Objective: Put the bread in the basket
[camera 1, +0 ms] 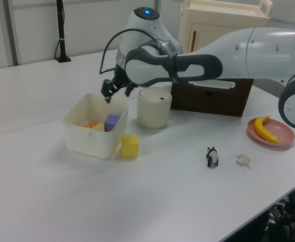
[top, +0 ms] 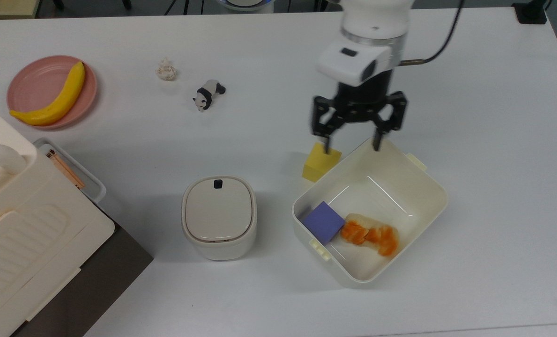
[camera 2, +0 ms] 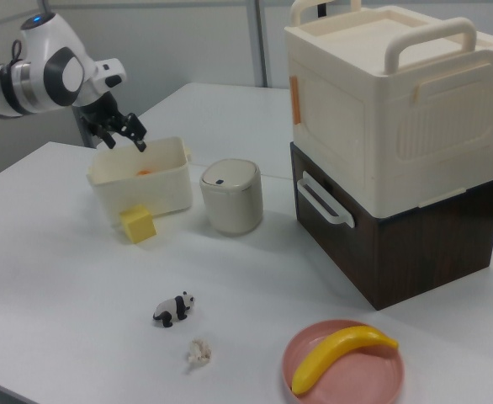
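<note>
Inside the basket (top: pixel 428 180), the bread (top: pixel 371 234) lies beside a purple cube (top: pixel 323 222).
Above the rim, the gripper (top: pixel 351 144) hangs empty, fingers spread wide.

White table (top: pixel 493 164): on it we count a cream-white basket (top: pixel 430 185); a yellow foam cube (top: pixel 322 161) touching the basket's wall; a lidded white bin (top: pixel 219 216) with a black button; a panda figurine (top: pixel 208 94); a crumpled paper scrap (top: pixel 166 70); a pink plate (top: pixel 34 82); and a dark brown drawer unit (camera 2: pixel 415 223) under a cream case.
</note>
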